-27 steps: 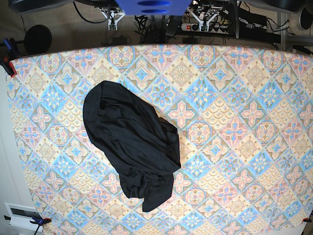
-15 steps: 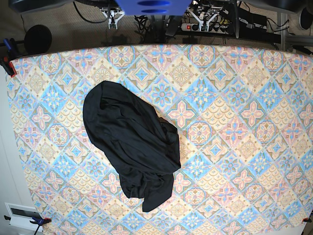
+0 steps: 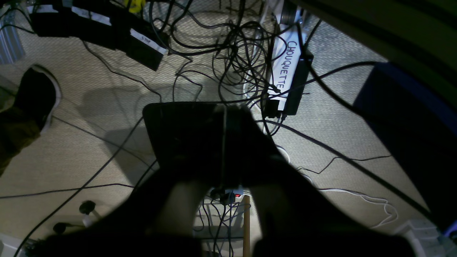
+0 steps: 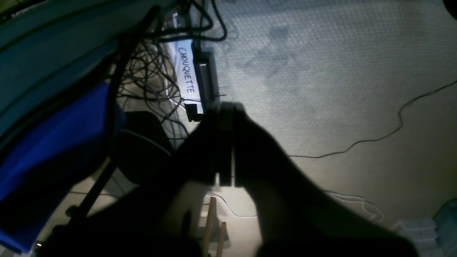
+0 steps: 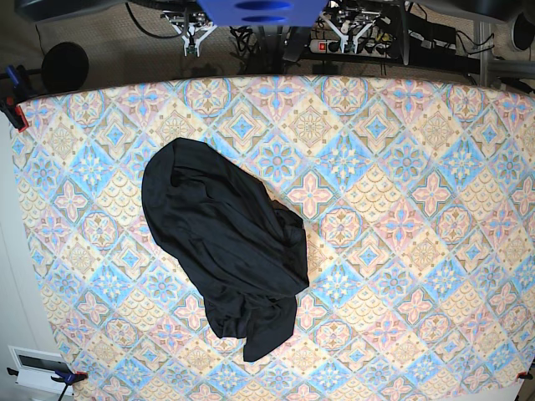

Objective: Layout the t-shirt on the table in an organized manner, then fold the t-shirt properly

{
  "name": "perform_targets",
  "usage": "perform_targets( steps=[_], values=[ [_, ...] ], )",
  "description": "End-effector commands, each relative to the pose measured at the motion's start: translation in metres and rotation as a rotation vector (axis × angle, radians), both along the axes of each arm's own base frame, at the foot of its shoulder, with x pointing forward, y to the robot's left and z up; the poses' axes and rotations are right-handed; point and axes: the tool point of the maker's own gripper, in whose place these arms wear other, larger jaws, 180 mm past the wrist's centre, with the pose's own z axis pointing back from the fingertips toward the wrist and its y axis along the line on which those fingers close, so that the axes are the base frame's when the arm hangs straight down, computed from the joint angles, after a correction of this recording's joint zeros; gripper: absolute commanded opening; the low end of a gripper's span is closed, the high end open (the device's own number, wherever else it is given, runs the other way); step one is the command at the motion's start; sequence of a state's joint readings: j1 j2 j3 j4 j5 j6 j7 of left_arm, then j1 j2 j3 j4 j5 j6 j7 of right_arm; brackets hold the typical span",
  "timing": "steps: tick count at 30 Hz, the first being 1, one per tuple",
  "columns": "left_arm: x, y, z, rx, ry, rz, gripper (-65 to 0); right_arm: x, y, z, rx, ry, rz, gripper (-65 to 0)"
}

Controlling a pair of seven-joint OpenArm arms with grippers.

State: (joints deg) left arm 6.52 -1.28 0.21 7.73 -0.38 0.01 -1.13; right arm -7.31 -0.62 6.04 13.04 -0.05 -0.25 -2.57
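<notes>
T-shirt [image 5: 230, 255] crumpled on table [image 5: 418, 209], both pincers [image 3: 223, 117] [image 4: 226, 114] closed, empty, over cable-strewn floor [image 3: 89, 107]

right claw [image 5: 193, 33] nudged slightly at table's far edge

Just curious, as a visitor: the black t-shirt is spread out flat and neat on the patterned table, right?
Not quite. The base view shows the black t-shirt lying on the patterned table, but crumpled in a bunched heap, not spread flat and neat.
</notes>
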Motion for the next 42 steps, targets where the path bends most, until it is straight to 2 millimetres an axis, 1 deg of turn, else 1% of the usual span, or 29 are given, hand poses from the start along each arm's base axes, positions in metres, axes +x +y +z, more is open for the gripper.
perform_targets(
  steps=[1,6,7,8,9,10,12,13,14,15,16,18,19,21,22,24,26,28,31,34,36,38,39,40,42],
  values=[
    [-0.003,0.002,0.000,0.005,0.003,-0.003,-64.8,0.002,-0.003,0.000,-0.006,-0.010,-0.001,-64.9],
    [-0.005,0.002,0.000,0.006,0.003,-0.008,-64.8,0.002,-0.003,0.000,-0.006,-0.010,-0.001,-64.9],
    [-0.001,0.010,0.001,0.018,-0.009,-0.012,-64.8,-0.006,-0.003,0.000,-0.006,0.001,-0.001,-64.9],
    [-0.007,0.024,0.002,0.036,-0.009,-0.022,-64.8,-0.020,-0.003,0.001,-0.007,0.022,-0.001,-65.0],
    [-0.006,0.032,0.004,0.047,-0.028,-0.052,-64.8,-0.032,-0.004,0.002,-0.007,0.036,-0.001,-65.0],
    [-0.002,0.037,0.006,0.051,-0.052,-0.095,-64.8,-0.033,-0.005,0.003,-0.011,0.030,0.000,-65.0],
    [0.003,0.047,0.012,0.059,-0.099,-0.185,-64.8,-0.025,-0.009,0.005,-0.019,-0.005,0.003,-65.0],
    [0.005,0.053,0.016,0.064,-0.120,-0.213,-64.8,-0.028,-0.010,0.007,-0.023,-0.014,0.004,-65.0],
    [0.004,0.060,0.021,0.072,-0.137,-0.236,-64.8,-0.037,-0.012,0.009,-0.027,-0.015,0.006,-65.0],
    [0.006,0.065,0.026,0.076,-0.156,-0.252,-64.8,-0.042,-0.015,0.012,-0.032,-0.022,0.008,-65.0],
    [0.003,0.070,0.030,0.082,-0.164,-0.261,-64.8,-0.046,-0.016,0.015,-0.036,-0.028,0.010,-65.0],
    [0.000,0.082,0.040,0.095,-0.186,-0.285,-64.8,-0.055,-0.023,0.021,-0.050,-0.040,0.017,-65.0],
    [-0.002,0.085,0.044,0.096,-0.196,-0.293,-64.8,-0.058,-0.031,0.024,-0.063,-0.048,0.024,-65.0],
    [-0.004,0.086,0.054,0.092,-0.222,-0.312,-64.8,-0.063,-0.045,0.031,-0.085,-0.061,0.035,-65.0],
    [-0.003,0.086,0.063,0.088,-0.247,-0.326,-64.8,-0.064,-0.052,0.036,-0.097,-0.076,0.035,-65.0],
    [-0.004,0.083,0.079,0.074,-0.287,-0.349,-64.8,-0.066,-0.060,0.046,-0.105,-0.105,-0.012,-65.0],
    [0.001,0.074,0.098,0.052,-0.342,-0.372,-64.8,-0.064,-0.064,0.057,-0.104,-0.147,-0.077,-65.0],
    [0.006,0.064,0.116,0.031,-0.391,-0.386,-64.8,-0.072,-0.068,0.069,-0.103,-0.164,-0.130,-65.0],
    [0.020,0.048,0.148,-0.007,-0.479,-0.412,-64.8,-0.063,-0.085,0.091,-0.114,-0.233,-0.146,-65.0],
    [0.038,0.032,0.183,-0.045,-0.571,-0.438,-64.8,-0.054,-0.091,0.114,-0.111,-0.295,-0.151,-65.0],
    [0.052,0.029,0.204,-0.047,-0.622,-0.444,-64.8,-0.047,-0.097,0.128,-0.113,-0.332,-0.158,-65.0],
    [0.075,0.026,0.229,-0.034,-0.663,-0.436,-64.8,-0.037,-0.109,0.143,-0.129,-0.377,-0.178,-65.0],
    [0.083,0.023,0.238,-0.031,-0.671,-0.433,-64.8,-0.033,-0.115,0.150,-0.142,-0.397,-0.184,-65.0],
    [0.093,0.018,0.249,-0.033,-0.683,-0.433,-64.8,-0.027,-0.121,0.157,-0.155,-0.417,-0.187,-65.0],
    [0.122,0.009,0.270,-0.034,-0.740,-0.437,-64.8,-0.014,-0.131,0.169,-0.173,-0.437,-0.192,-65.0]
  ],
)
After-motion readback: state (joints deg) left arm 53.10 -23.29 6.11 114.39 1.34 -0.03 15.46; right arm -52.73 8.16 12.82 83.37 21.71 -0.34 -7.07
